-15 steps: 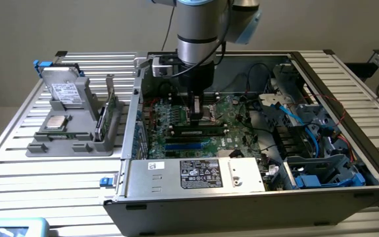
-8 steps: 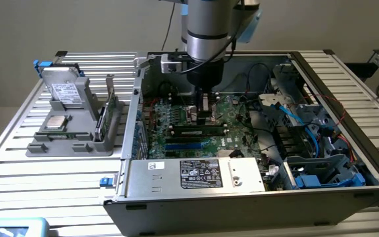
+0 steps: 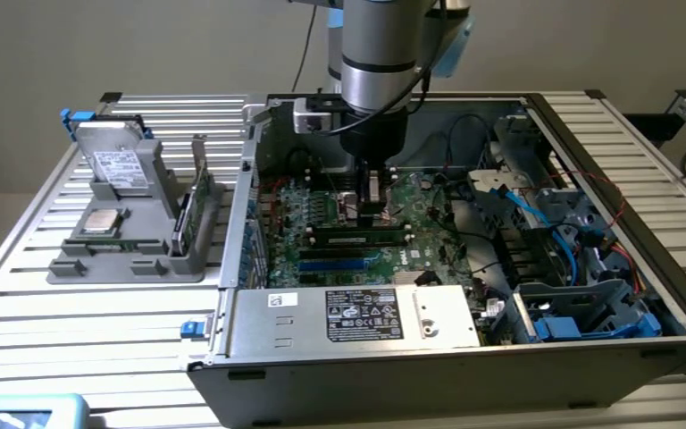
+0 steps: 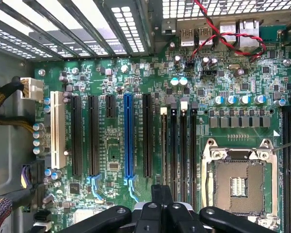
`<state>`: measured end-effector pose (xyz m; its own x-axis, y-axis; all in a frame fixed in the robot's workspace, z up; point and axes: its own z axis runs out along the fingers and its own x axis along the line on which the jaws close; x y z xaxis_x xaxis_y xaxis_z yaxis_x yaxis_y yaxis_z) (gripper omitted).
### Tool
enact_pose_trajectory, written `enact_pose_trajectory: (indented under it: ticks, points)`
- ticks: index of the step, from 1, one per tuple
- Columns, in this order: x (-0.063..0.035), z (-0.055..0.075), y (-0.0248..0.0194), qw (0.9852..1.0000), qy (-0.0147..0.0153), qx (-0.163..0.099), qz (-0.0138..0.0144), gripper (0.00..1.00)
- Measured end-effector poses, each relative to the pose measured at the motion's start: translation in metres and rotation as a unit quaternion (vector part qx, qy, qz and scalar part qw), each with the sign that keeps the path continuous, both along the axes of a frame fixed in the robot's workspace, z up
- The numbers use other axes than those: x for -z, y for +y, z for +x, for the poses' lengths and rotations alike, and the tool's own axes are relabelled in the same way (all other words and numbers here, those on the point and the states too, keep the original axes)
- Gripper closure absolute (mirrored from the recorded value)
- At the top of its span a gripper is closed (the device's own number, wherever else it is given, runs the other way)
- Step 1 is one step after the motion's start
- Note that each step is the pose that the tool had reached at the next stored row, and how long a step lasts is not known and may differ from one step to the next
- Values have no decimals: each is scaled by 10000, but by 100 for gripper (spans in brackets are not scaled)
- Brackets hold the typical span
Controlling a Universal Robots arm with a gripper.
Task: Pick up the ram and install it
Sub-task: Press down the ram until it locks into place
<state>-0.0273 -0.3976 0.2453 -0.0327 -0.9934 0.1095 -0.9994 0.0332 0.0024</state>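
Note:
The ram (image 3: 361,239) is a long dark stick lying along a slot of the green motherboard (image 3: 427,201), with white latches at both ends. In the wrist view I see the ram (image 4: 163,145) edge-on as a thin pale line in the first of several parallel black slots. My gripper (image 3: 373,207) hangs straight down inside the open computer case, just above the stick's middle. The gripper (image 4: 161,195) is shut, with nothing visible between the fingers. Whether the fingertips touch the stick I cannot tell.
A bare processor socket (image 4: 238,187) lies beside the slots, and a blue card slot (image 4: 128,136) on their other side. The power supply (image 3: 355,313) walls the case's near side. Blue cables (image 3: 557,241) crowd the exterior view's right. A grey fixture (image 3: 117,259) stands outside the case.

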Motion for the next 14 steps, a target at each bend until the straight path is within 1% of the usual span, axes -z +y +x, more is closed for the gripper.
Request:
enact_pose_trajectory:
  ticks: [8,9,10,11,12,14]
  points:
    - [0,0,0,10000,0,1,0,89]
    - [0,0,-1,10000,-1,5,15,89]
    - [1,1,-1,10000,-3,23,74,89]
    - [1,0,-1,9999,-5,60,119,89]
    - [2,0,0,9998,-8,113,137,89]
    - [3,0,0,9996,-14,237,143,89]
